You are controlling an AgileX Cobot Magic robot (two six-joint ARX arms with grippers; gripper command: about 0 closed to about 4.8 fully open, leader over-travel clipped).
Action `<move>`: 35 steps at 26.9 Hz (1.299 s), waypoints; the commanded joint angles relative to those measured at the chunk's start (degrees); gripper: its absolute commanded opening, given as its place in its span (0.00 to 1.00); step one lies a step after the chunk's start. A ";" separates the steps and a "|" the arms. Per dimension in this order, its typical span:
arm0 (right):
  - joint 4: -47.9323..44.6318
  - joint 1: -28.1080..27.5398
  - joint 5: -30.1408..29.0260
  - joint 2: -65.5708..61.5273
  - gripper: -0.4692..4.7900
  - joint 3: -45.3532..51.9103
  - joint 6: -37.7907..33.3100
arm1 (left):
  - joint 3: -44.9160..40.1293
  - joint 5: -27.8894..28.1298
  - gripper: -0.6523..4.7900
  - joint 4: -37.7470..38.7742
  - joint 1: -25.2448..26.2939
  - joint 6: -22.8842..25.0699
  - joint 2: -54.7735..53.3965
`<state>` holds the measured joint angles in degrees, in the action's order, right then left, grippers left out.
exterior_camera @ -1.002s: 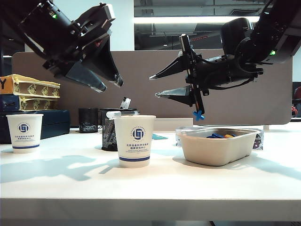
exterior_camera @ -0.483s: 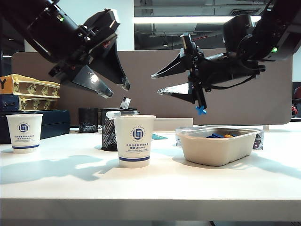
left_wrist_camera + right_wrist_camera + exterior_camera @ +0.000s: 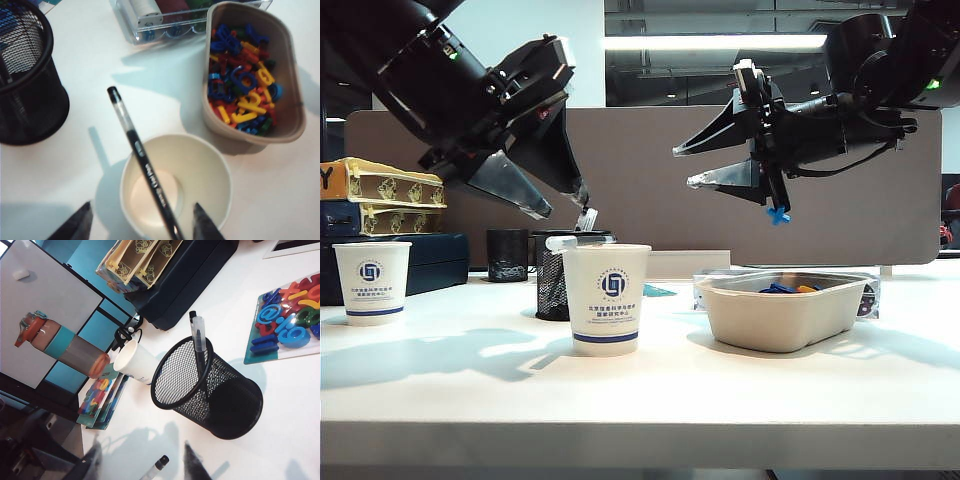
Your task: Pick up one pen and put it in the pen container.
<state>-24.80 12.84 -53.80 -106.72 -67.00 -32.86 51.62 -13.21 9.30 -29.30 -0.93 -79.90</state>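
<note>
White table [image 3: 650,395], brown partition panel [image 3: 640,180] behind, ceiling strip light above. Pen [image 3: 142,160] lies across rim of paper cup [image 3: 176,187], tip toward pen container [image 3: 552,278], which stands just behind cup. Left gripper [image 3: 560,198] above container, fingers spread, empty. Right gripper [image 3: 688,167] high over tray [image 3: 782,310], fingers apart, empty.

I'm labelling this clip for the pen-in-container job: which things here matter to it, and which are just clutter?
Part of the job:
- pen lying across the paper cup
- pen container, black mesh, two pens already in it
- left gripper, open above the pen
- right gripper, open, raised

Lying about:
- tub of plastic letters
- second paper cup
- glossy black cup
</note>
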 commanded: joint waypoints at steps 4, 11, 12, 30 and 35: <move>2.23 0.00 -0.31 0.39 0.48 -0.31 1.68 | 4.83 1.62 0.58 3.96 -0.09 1.60 -1.73; 3.41 0.00 -0.31 0.42 0.48 -0.31 2.75 | 11.34 4.42 0.58 10.95 -1.29 3.96 -5.88; 3.58 0.00 -0.31 0.42 0.48 -0.31 2.86 | 11.65 5.22 0.58 11.45 -1.46 3.91 -5.88; 5.60 -0.28 -0.26 0.39 0.48 -0.31 3.32 | 12.66 6.47 0.58 15.47 -1.62 3.43 -7.65; 5.73 -0.28 -0.35 0.42 0.48 -0.31 3.32 | 13.33 6.54 0.58 15.54 -2.27 2.21 -8.74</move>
<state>-18.57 12.58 -53.78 -106.69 -67.00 -29.93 64.58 -6.76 25.15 -31.31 1.85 -88.73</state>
